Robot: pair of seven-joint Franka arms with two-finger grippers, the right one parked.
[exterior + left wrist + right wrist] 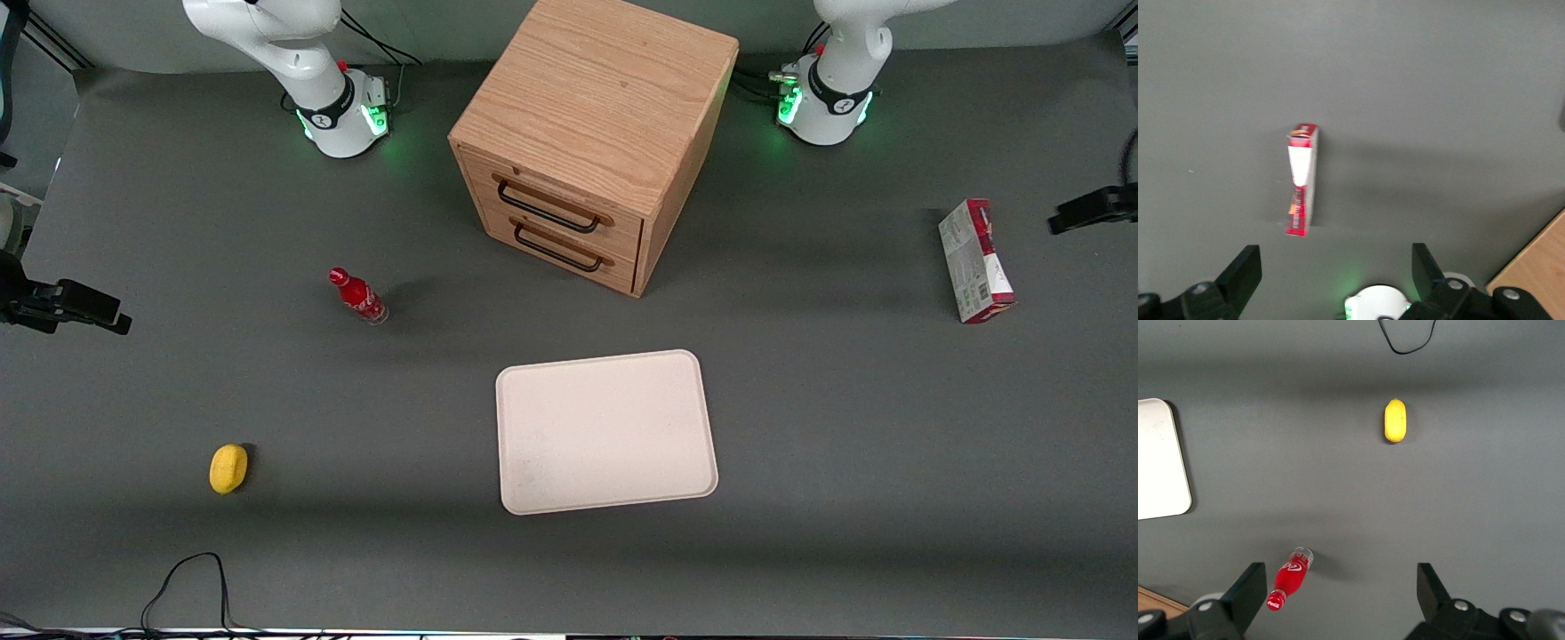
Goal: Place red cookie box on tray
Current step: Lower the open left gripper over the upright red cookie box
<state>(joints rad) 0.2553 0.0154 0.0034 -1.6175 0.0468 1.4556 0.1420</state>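
Nearest the front edge of the table point(800, 533), toward the parked arm's end, lies a small yellow lemon-like object point(228, 468). A little farther from the camera, about midway along the table, sits the tray point(606, 431), bare, its long sides running roughly along the table's length. Farther still, toward the parked arm's end, a small red bottle point(357, 296) stands on the grey surface. The red cookie box point(975, 260) stands on a long narrow edge near the working arm's end of the table, well apart from the tray; its long axis runs nearly from the front edge toward the back edge, and its pale printed face shows to the front camera. The gripper point(1337, 273) hangs above the box with its fingers spread wide, touching nothing. A wooden two-drawer cabinet point(596, 133) stands by the back edge, between the arm bases.
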